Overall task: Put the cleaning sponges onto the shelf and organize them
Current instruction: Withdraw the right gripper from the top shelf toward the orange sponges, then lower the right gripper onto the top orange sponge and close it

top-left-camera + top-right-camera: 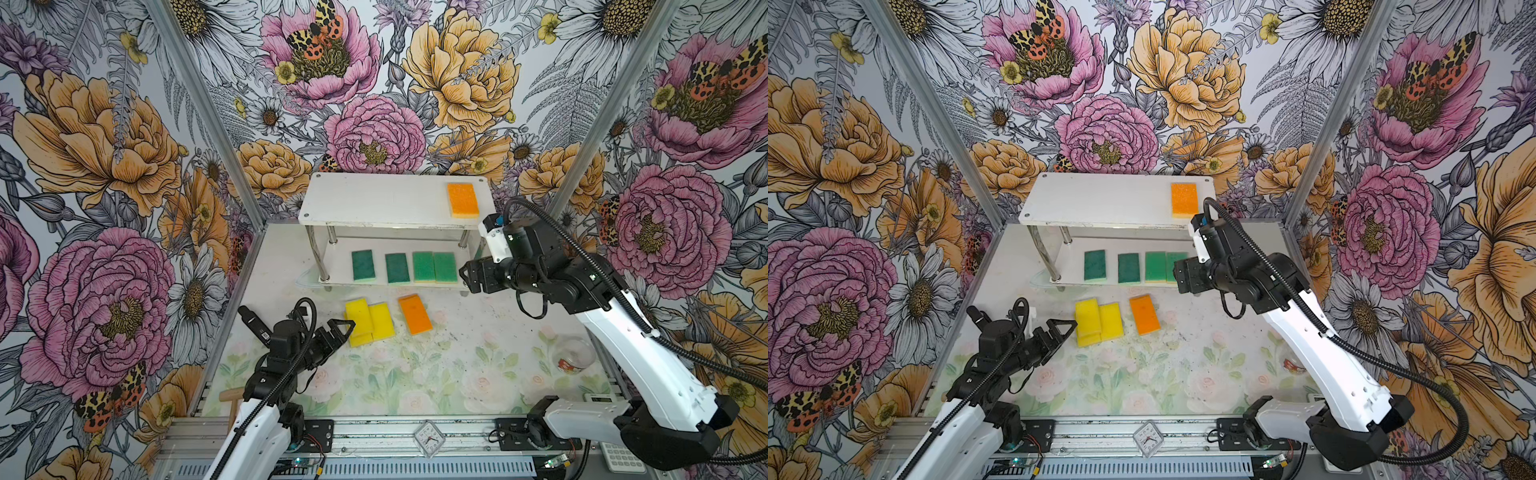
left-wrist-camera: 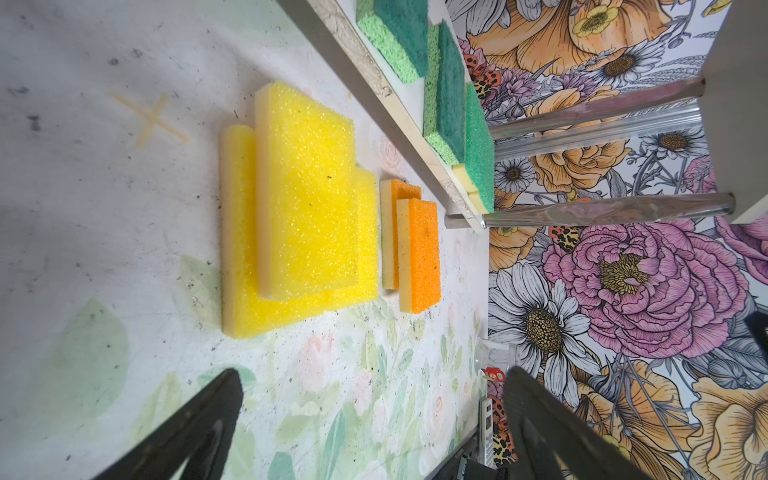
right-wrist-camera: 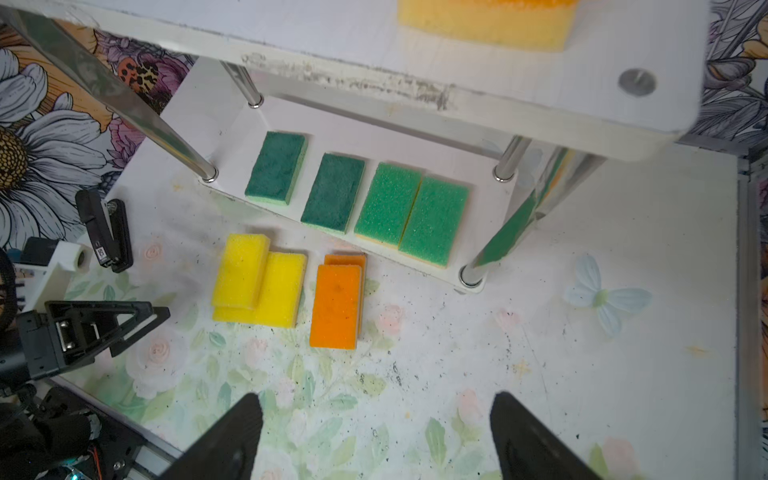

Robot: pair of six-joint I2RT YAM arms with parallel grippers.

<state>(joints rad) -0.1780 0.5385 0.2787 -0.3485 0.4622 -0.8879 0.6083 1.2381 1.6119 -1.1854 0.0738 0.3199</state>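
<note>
Cleaning sponges (image 1: 424, 267) on shelf (image 1: 374, 199), left gripper (image 1: 345, 330) spread, empty

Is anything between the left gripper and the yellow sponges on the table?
Nothing visible. The open left gripper faces the yellow sponges across bare tabletop; the orange sponges lie beyond them.

Porous, glittery foam on the yellow sponges (image 2: 307, 199); rougher, matt scouring fibre on the dark green sponges (image 3: 277, 168). Smooth white shelf board (image 3: 332, 25), chipped along its front edge, perhaps laminate; mirror-bright chrome legs (image 2: 606, 210). Matt, scuffed, speckled printed table cover (image 3: 540, 353).
</note>
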